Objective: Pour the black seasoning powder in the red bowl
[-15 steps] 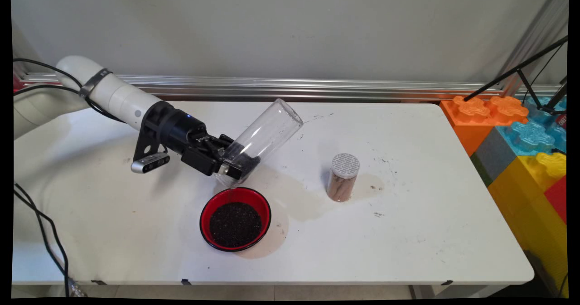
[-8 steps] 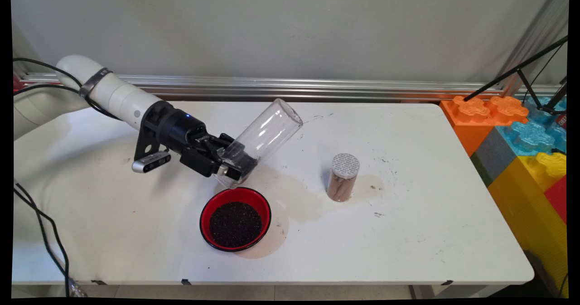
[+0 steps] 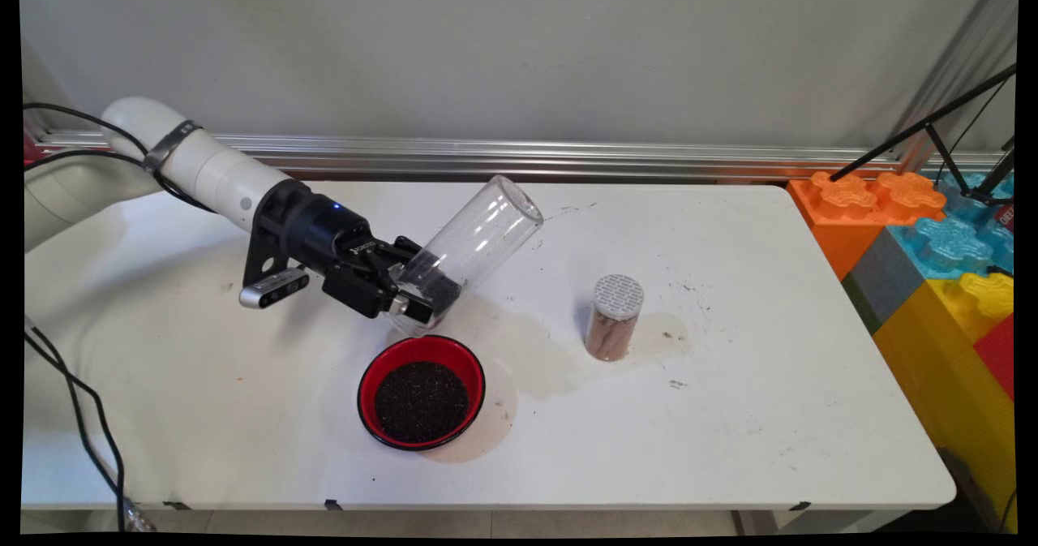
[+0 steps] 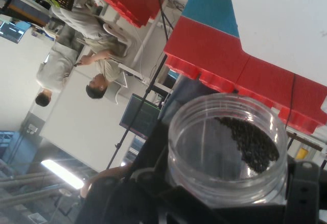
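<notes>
Right now the clear plastic jar (image 3: 466, 250) is hanging tilted just above the far rim of the red bowl (image 3: 422, 392), its mouth pointing down toward the bowl and its closed base angling up and away toward the wall. The gripper (image 3: 418, 296) is clamping the jar near its mouth end, one finger (image 3: 405, 307) pressing on each side of the clear wall. In the hand view the jar's threaded mouth (image 4: 227, 147) is facing the camera, and a small patch of dark grains (image 4: 250, 142) is clinging inside it. The bowl below is holding a heap of the same dark grains (image 3: 422, 400) and is casting a pale brownish shadow on the white table (image 3: 730, 416). To the right of the bowl, well apart from it, a small jar with a perforated grey lid (image 3: 615, 328) is standing upright, filled with brown powder. Far beyond that, off the table's right end, big coloured building blocks (image 3: 932, 246) are stacking up.
</notes>
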